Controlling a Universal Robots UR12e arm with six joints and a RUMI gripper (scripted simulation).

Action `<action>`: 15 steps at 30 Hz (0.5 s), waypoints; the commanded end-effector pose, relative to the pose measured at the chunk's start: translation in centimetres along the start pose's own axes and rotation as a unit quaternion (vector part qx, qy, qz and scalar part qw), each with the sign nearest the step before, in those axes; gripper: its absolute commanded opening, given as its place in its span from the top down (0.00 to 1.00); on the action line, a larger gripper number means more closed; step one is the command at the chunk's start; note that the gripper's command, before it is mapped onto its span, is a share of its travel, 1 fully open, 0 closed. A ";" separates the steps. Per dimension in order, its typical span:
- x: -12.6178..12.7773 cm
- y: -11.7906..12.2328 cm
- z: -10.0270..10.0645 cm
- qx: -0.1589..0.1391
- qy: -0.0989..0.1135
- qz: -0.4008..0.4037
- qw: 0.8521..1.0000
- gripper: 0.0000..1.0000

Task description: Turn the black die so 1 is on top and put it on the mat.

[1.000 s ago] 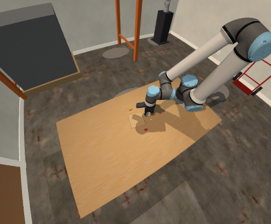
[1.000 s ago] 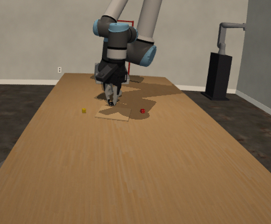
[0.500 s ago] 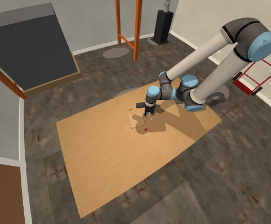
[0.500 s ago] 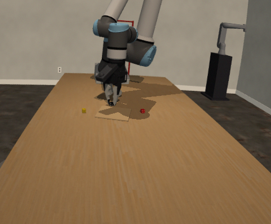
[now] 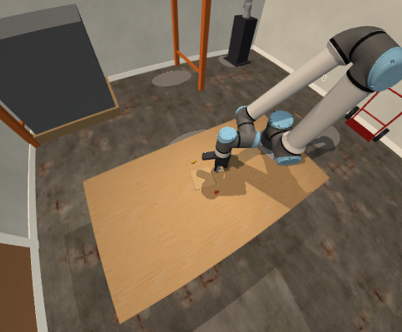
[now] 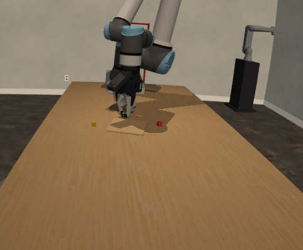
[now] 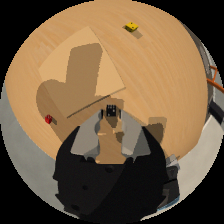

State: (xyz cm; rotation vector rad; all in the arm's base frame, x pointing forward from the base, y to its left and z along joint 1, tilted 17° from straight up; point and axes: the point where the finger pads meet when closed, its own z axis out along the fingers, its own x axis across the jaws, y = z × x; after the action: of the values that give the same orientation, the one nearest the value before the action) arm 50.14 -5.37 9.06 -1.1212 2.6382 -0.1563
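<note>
The black die (image 7: 111,109) (image 6: 125,116) is beside the mat's edge, off the mat, with white pips too small to read surely. My gripper (image 7: 111,114) (image 6: 125,116) (image 5: 218,170) points down with its jaws partly open, one fingertip on each side of the black die; narrow gaps show beside it. The thin square mat (image 5: 196,181) (image 6: 123,130) (image 7: 107,75) is light wood, partly in shadow. The red die (image 5: 216,192) (image 6: 159,124) (image 7: 48,119) and the yellow die (image 5: 193,161) (image 6: 94,123) (image 7: 131,27) stand on the table off opposite sides of the mat.
The wooden table (image 5: 146,228) (image 6: 142,187) carries all of these. The arm's base stands at the table's far end in the exterior view. The arm's shadow falls over the mat and around the red die.
</note>
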 end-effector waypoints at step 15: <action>0.0 -0.1 0.0 0.000 0.000 0.000 1.000 1.00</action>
State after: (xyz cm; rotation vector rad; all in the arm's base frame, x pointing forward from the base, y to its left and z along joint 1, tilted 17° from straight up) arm 50.14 -5.37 9.06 -1.1212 2.6382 -0.1563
